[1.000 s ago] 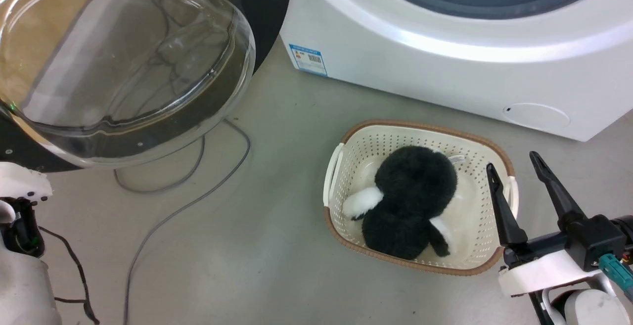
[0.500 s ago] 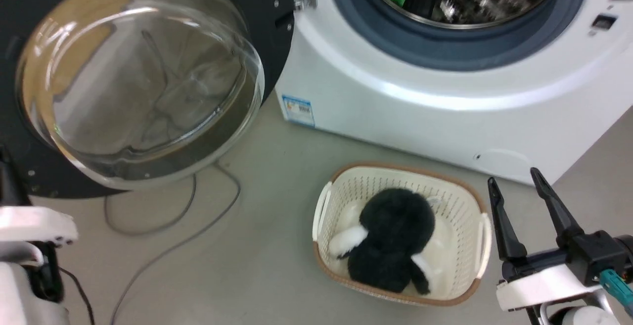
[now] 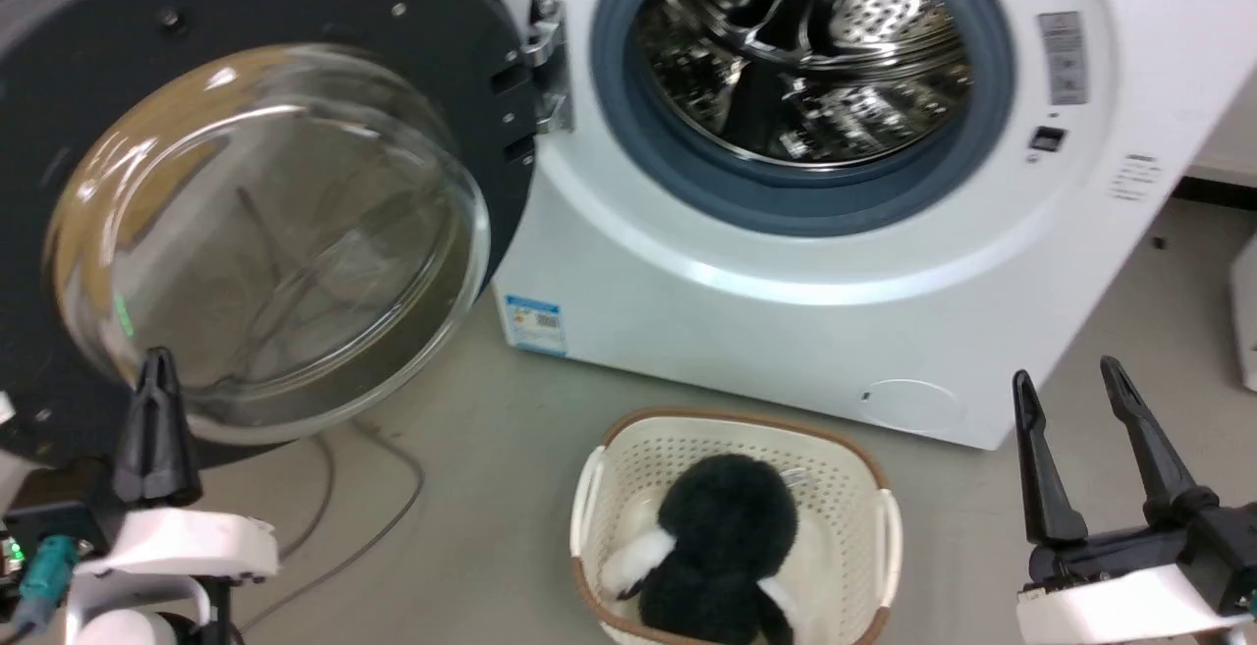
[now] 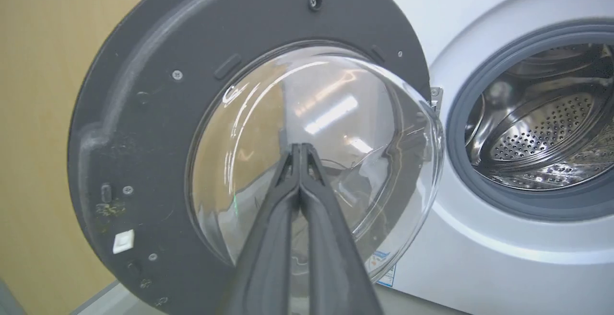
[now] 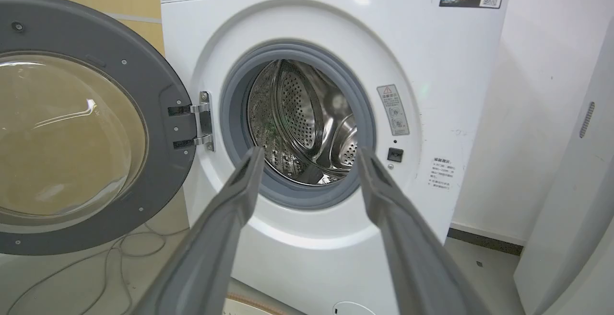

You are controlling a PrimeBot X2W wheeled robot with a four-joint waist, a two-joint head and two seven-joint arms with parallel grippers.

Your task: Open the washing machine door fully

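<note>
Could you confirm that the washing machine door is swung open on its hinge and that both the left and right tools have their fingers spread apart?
Not quite: the left tool is shut, with its fingers pressed together, as the left wrist view shows. The right tool does have its fingers spread apart, and the washing machine door is swung open on its hinge.

Bright, even overhead indoor light; shadows on the floor [image 3: 491, 527] soft and faint. Streaky glare on the glass of the washing machine door [image 3: 265, 233]; lamp reflection on it in left wrist view. Drum [image 3: 800, 56] full of specular sparkle, slightly smeared in head view. Sheen band across the washing machine [image 3: 786, 331] front. Left hand [image 4: 300, 146] and right hand [image 5: 309, 153] soft, out of focus near lens. Wrist views bow lines at edges.
</note>
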